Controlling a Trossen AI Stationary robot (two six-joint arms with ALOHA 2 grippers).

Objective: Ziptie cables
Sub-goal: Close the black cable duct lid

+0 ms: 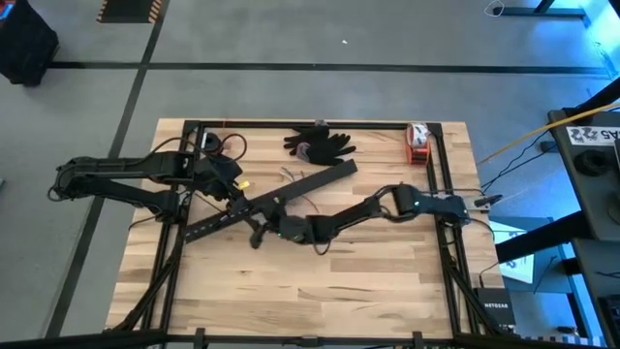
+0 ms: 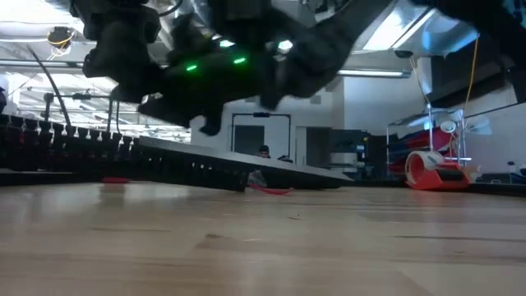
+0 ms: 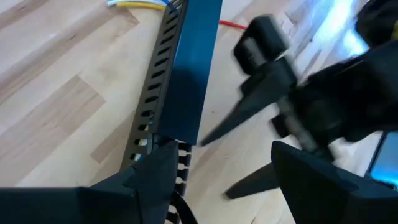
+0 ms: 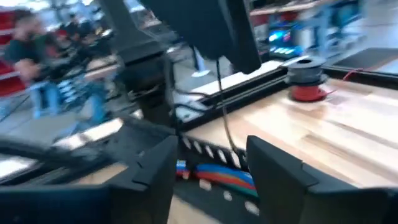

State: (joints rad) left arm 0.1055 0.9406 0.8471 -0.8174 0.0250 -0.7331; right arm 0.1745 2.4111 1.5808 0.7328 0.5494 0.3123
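Observation:
A long black slotted bar lies slantwise on the table. Coloured cables show at it: blue and red ones inside the bar, and a red wire beside it. The ziptie cannot be made out. My left gripper stands open over the bar, with bare wood between its fingers. My right gripper reaches in level from the right. It is open, one finger on each side of the bar's cable-filled stretch. My left gripper has one finger over the slotted edge of the bar, near the end of the bar's flat cover. I cannot tell whether it touches. My right gripper touches nothing that shows.
Black gloves lie at the far middle of the table. A red-and-white thing sits at the far right. A spool with a red base stands on the wood, and a thin dark cord hangs in front of the right wrist camera. A black frame borders the table.

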